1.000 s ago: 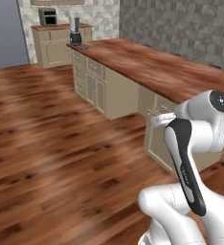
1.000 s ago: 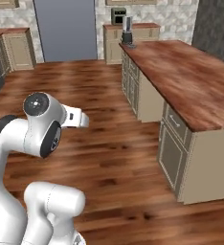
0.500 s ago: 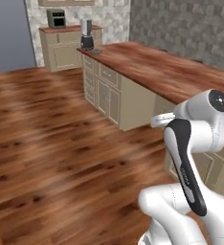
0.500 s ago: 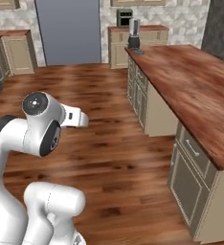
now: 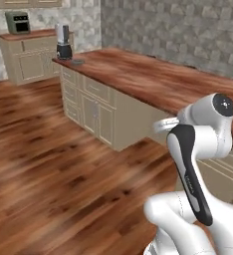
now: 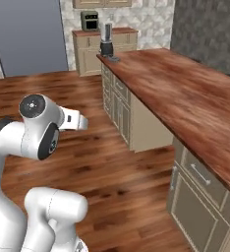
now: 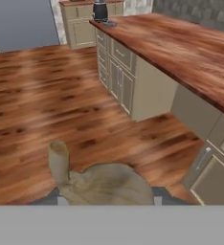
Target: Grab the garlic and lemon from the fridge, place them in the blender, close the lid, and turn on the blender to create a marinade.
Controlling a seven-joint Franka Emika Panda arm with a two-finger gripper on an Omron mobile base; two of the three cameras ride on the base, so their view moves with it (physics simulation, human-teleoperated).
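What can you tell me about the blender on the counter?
The blender stands upright at the far end of the long wooden counter, a clear greyish jar on a black base. A dark round lid lies flat on the counter beside it, apart from the jar. It is too far off for finer detail.

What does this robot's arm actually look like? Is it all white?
Mostly white. The arm is made of smooth, rounded glossy shells, like fat tubes joined end to end. A long black strip runs down one segment, and dark grey round caps with a small pale centre mark the joints. No loose cables show.
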